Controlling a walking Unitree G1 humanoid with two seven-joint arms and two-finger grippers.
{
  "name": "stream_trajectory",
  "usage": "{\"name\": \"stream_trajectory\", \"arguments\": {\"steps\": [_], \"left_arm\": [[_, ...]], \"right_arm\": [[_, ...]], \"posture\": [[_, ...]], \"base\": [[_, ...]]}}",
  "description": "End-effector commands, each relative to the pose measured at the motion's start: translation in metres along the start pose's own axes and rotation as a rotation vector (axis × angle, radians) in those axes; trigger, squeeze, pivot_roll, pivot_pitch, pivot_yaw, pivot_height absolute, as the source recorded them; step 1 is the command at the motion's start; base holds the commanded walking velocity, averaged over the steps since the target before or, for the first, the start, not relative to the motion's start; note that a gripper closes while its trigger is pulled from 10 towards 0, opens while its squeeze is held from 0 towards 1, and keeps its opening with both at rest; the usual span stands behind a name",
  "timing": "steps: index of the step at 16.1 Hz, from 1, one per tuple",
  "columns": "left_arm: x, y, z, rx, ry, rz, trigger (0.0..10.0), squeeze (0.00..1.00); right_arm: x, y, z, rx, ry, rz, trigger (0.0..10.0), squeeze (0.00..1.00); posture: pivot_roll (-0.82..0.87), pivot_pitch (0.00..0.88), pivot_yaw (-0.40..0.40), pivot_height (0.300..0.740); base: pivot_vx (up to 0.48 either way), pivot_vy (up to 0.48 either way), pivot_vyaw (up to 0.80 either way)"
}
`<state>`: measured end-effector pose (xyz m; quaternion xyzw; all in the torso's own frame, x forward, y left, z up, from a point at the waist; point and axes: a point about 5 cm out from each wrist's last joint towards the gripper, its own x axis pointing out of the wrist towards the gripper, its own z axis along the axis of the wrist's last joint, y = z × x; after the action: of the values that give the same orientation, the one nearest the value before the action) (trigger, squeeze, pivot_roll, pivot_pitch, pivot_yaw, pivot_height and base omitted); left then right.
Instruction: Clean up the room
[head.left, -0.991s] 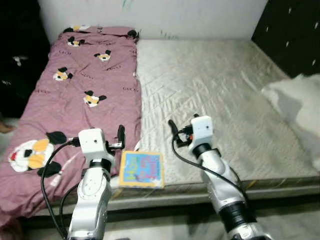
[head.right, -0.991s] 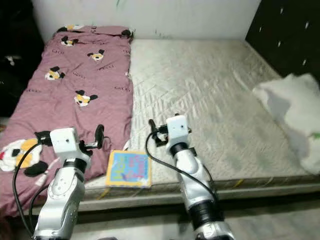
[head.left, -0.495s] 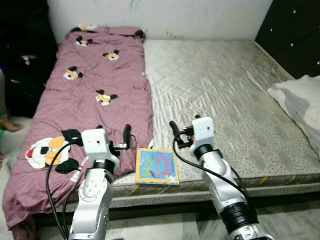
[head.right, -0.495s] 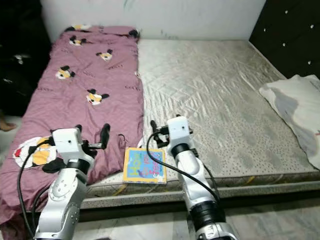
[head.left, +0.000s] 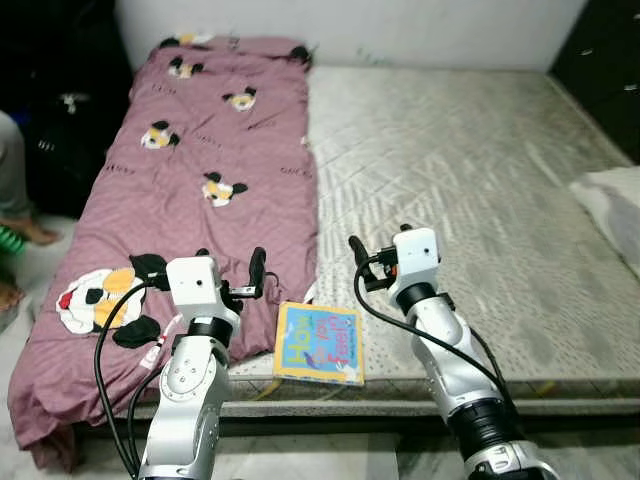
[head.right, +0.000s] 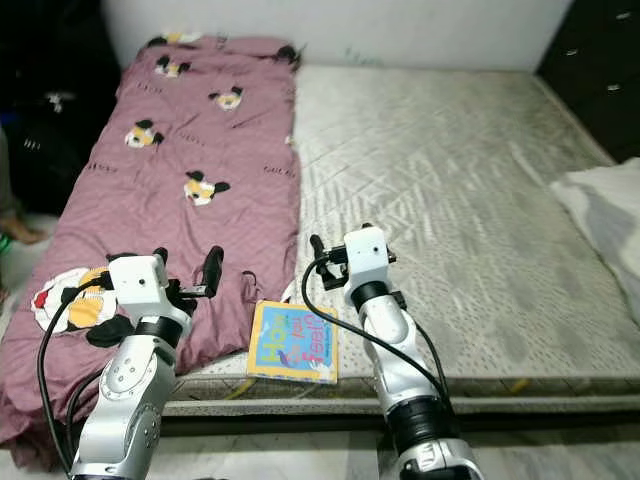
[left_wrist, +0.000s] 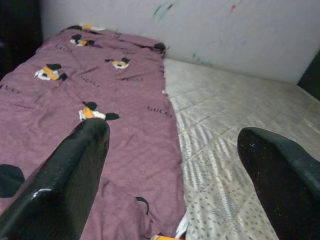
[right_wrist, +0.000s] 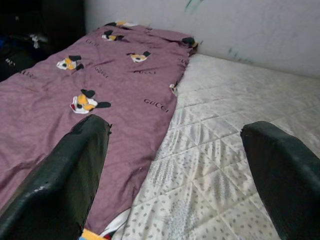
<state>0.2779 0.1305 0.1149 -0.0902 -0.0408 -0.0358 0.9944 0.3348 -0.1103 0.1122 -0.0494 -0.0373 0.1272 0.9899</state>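
Note:
A colourful picture book (head.left: 320, 343) lies flat on the front edge of the grey mattress (head.left: 470, 170). To its left, a purple blanket (head.left: 200, 180) printed with cartoon dogs covers the left strip of the bed. My left gripper (head.left: 232, 268) hovers open over the blanket's near end, just left of the book. Just right of the book, over the mattress, my right gripper (head.left: 380, 245) is also open. The left wrist view has both black fingers (left_wrist: 75, 165) spread wide with nothing between them, and the right wrist view has its fingers (right_wrist: 75, 160) spread the same way.
A white pillow or cloth (head.left: 615, 200) lies at the bed's right edge. A person's leg and foot (head.left: 18, 200) are on the floor left of the bed, beside dark furniture (head.left: 60, 90). A white wall (head.left: 350, 25) backs the bed.
The camera has swung left and closer: the bed sits further right in the picture, and the person's leg has come into view. Both arms keep their pose, with grippers open.

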Motion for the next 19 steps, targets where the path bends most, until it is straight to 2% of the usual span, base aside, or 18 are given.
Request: {"name": "stream_trajectory", "arguments": {"steps": [1, 11, 14, 17, 19], "left_arm": [[-0.0005, -0.0018, 0.0003, -0.001, 0.002, -0.009, 10.0, 0.00], [-0.0003, -0.0008, -0.0012, -0.025, 0.009, 0.040, 10.0, 0.00], [0.0001, -0.0014, 0.0001, -0.004, -0.004, 0.022, 10.0, 0.00], [0.0007, -0.0031, 0.0003, -0.029, -0.009, 0.016, 10.0, 0.00], [0.0000, -0.0025, -0.0015, -0.035, 0.009, 0.024, 10.0, 0.00]], "right_arm": [[-0.0009, -0.0033, -0.0027, -0.009, 0.008, -0.013, 10.0, 0.00], [-0.0019, -0.0080, -0.0059, -0.015, 0.018, -0.017, 10.0, 0.00], [-0.0033, -0.0087, -0.0076, -0.019, 0.023, -0.011, 10.0, 0.00], [-0.0016, -0.0079, -0.0061, -0.003, 0.019, -0.012, 10.0, 0.00], [-0.0018, -0.0080, -0.0073, 0.004, 0.026, -0.015, 10.0, 0.00]], "posture": [[0.05, 0.108, -0.026, 0.740], [0.05, 0.110, -0.026, 0.740], [0.05, 0.106, -0.026, 0.740], [0.05, 0.097, -0.028, 0.740], [0.05, 0.095, -0.028, 0.740]], "base": [[0.300, 0.000, 0.00], [0.029, 0.000, 0.00], [0.000, 0.000, 0.00], [0.000, 0.000, 0.00], [0.000, 0.000, -0.80]]}}
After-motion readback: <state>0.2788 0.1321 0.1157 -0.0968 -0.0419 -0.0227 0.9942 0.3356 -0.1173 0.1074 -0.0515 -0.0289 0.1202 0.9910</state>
